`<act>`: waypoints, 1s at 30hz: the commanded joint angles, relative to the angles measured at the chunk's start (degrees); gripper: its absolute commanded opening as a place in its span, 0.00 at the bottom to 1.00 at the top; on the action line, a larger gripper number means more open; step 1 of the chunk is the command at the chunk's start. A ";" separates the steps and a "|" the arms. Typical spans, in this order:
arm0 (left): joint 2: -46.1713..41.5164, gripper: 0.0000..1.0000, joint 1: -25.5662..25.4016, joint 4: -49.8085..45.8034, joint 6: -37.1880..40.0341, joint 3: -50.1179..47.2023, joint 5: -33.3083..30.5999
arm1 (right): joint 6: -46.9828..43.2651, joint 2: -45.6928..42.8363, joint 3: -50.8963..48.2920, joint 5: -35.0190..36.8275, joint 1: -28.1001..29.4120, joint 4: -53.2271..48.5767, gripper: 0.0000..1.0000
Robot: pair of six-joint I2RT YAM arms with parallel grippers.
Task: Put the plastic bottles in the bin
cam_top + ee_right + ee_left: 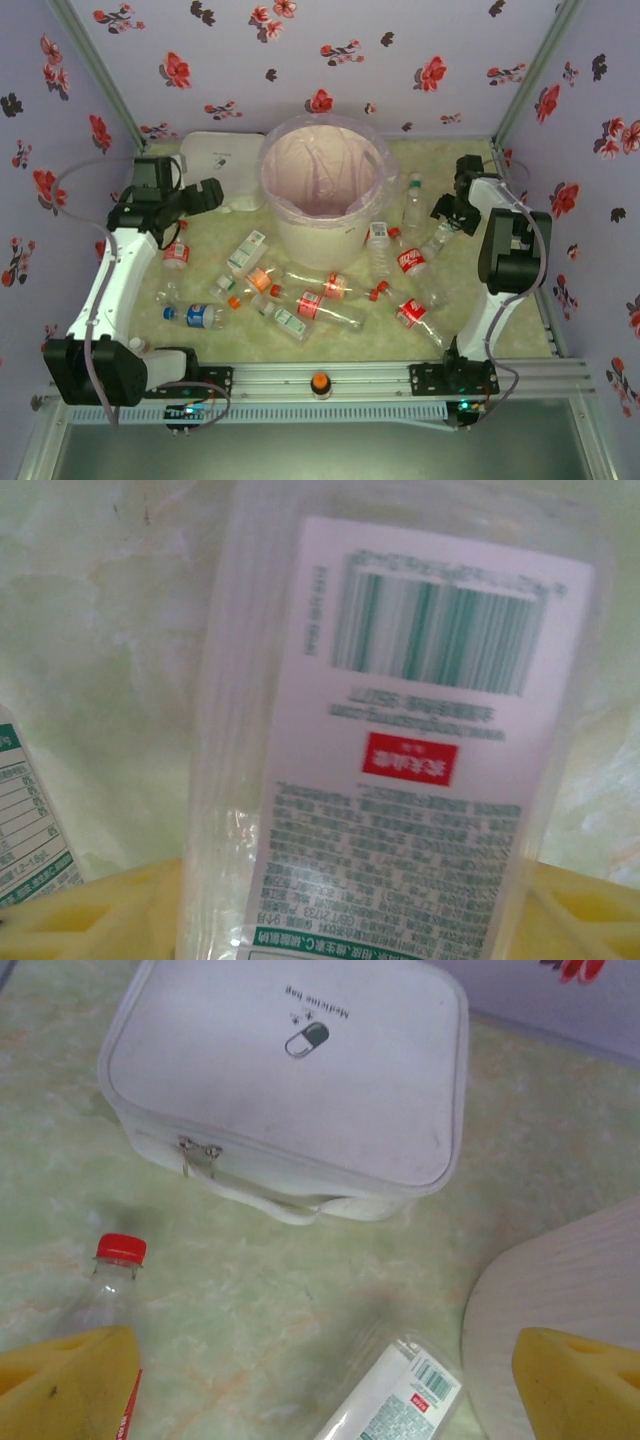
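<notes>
Right gripper point(355, 885), right of the bin point(300, 235): yellow fingers point(100, 920) pressed on both sides of a white-label bottle point(400, 760), gripped low on the labelled body. Whether it is lifted off the table point(525, 325), cannot tell. Bottle looks empty, so light. The thin clear wall should dent under pressure and is slick on bare plastic; the label band gives the best purchase, and a mid-body hold should limit swinging. Left gripper point(320, 1350), left of the bin: fingers spread wide with nothing between them, above a red-capped bottle point(120, 1250) and another labelled one point(395, 1400). Medicine bag point(290, 1070) just left of the bin, close to its wall. Remaining plastic bottles point(300, 300) lie scattered in front of the bin, several touching or crossing. The bin mouth is wide and the pink liner point(322, 170) is folded over the rim. Judgement: the carry must rise over the rim. There's open room above, but the floral side wall point(600, 150) right of the bin crowds the right arm's elbow.
</notes>
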 commanded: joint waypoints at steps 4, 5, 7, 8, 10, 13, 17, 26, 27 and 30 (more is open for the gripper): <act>1.99 0.95 0.86 4.64 0.76 1.15 0.07 | 0.09 -5.99 -1.14 0.98 -0.76 -2.07 0.64; 2.18 0.95 0.90 4.42 0.64 1.27 0.07 | -0.22 -7.29 -1.48 1.02 -1.04 -2.33 0.63; 2.11 0.95 0.96 4.32 0.78 0.94 -0.02 | -1.01 -9.57 -1.40 0.87 -1.83 -3.76 0.62; 1.94 0.95 0.95 4.19 0.86 0.76 -0.09 | -1.47 -11.10 -1.29 0.77 -2.30 -4.58 0.60; 1.34 0.95 0.95 4.01 1.12 0.45 -0.25 | -2.32 -14.42 -0.50 0.27 -3.26 -6.26 0.55; 0.48 0.95 0.95 4.74 1.43 -0.61 -1.48 | -2.92 -19.71 1.10 -0.61 -4.19 -9.17 0.50; 1.32 0.95 0.95 3.89 1.59 0.02 -1.61 | -3.46 -27.10 3.74 -2.66 -4.48 -13.22 0.44; 0.81 0.95 0.95 3.61 1.96 -0.27 -1.69 | 3.33 -40.56 13.58 -18.41 -3.94 -13.97 0.38; 0.72 0.95 0.95 3.67 2.00 -0.39 -1.69 | 4.44 -41.38 15.31 -19.83 -3.22 -13.39 0.37; 0.86 0.95 0.87 3.70 1.45 -0.57 -1.68 | 6.87 -41.20 20.65 -23.24 1.51 -12.15 0.35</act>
